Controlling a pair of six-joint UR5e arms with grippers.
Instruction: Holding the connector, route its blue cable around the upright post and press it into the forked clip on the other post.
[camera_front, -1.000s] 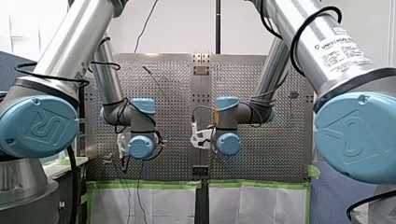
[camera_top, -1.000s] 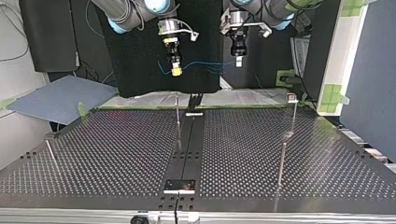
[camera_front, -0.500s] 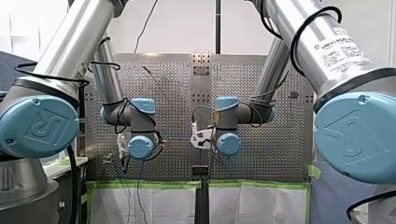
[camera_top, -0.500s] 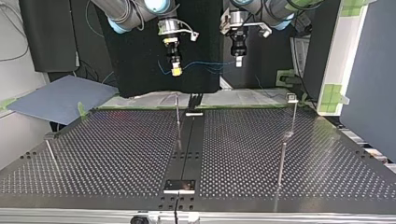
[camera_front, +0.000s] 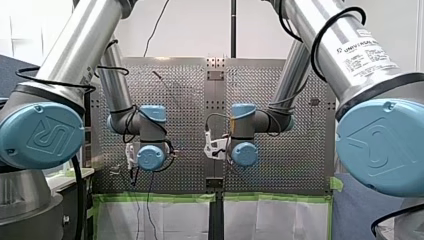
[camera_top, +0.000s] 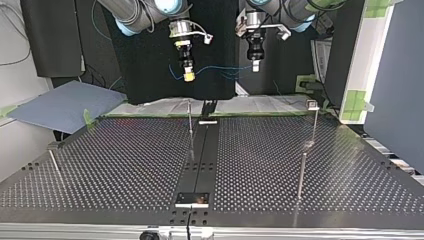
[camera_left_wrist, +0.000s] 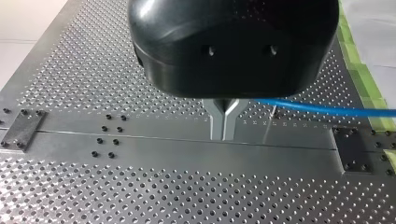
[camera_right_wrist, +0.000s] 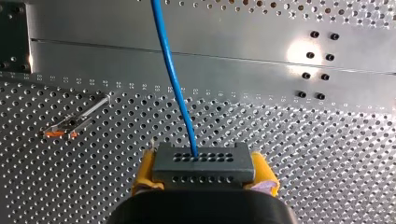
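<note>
The grey, multi-holed connector block (camera_right_wrist: 204, 164) has not moved over the last second. It sits clamped between the yellow pads (camera_right_wrist: 145, 175) of my right gripper (camera_right_wrist: 204, 173), whose jaws are closed on its two ends. In the top view this gripper hangs in the upper middle of the frame, well above the perforated metal tabletop (camera_top: 125, 165). The thin blue cable (camera_right_wrist: 173, 79) leaves the connector's face and runs straight out ahead of the gripper. In the top view it sags across to my left gripper (camera_left_wrist: 223, 133), just right of centre, which is equally unmoved. Its metal jaws are closed tip to tip, and the cable passes out sideways close beside them. Whether they actually pinch it is hidden behind the black housing. Both arms are holding station, so I judge that the routing has not begun. The slim upright metal post (camera_top: 190, 125) at the middle of the top view stands free, with no cable around it. The taller post with a small head (camera_top: 314, 122) at the right also carries nothing. The cable must come down to post height before any wrap can start.
</note>
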